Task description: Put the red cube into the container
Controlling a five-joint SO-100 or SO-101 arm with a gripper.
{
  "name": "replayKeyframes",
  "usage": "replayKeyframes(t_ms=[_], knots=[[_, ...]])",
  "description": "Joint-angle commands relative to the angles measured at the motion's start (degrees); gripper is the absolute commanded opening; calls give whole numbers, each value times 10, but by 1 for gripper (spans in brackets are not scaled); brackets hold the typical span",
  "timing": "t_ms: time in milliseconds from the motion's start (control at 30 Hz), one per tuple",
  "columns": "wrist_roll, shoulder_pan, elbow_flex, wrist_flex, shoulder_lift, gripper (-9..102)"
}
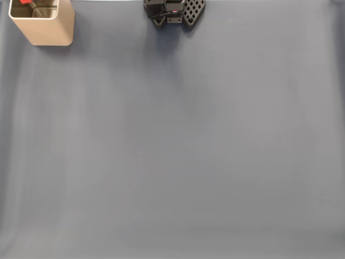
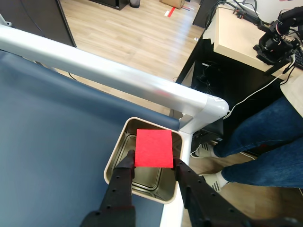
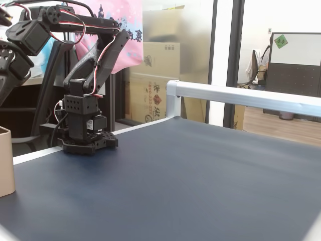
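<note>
In the wrist view my gripper [image 2: 154, 163] is shut on the red cube [image 2: 154, 147], one black finger on each side of it. The cube hangs directly above the open mouth of the container [image 2: 115, 159], a beige-gold square tin with a shiny inside, and above its rim. In a fixed view the container [image 1: 43, 27] stands at the table's top left corner, with a sliver of the red cube [image 1: 23, 1] and a dark fingertip over its opening at the frame edge. The container's wall [image 3: 5, 160] shows at the left edge of the side fixed view.
The arm's black base [image 1: 173, 12] is bolted at the top middle of the blue mat [image 1: 178, 140] and also appears in the side view [image 3: 83, 135]. A white metal rail [image 2: 118, 75] runs along the table edge by the container. A person's legs [image 2: 265, 142] are just beyond it.
</note>
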Motion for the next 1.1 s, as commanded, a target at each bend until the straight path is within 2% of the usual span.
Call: replayKeyframes(t_ms=[0,600,1067], knots=[[3,0,-8,-14,3,12],[38,0,27,-75,21,33],[51,-4,28,-82,25,37]])
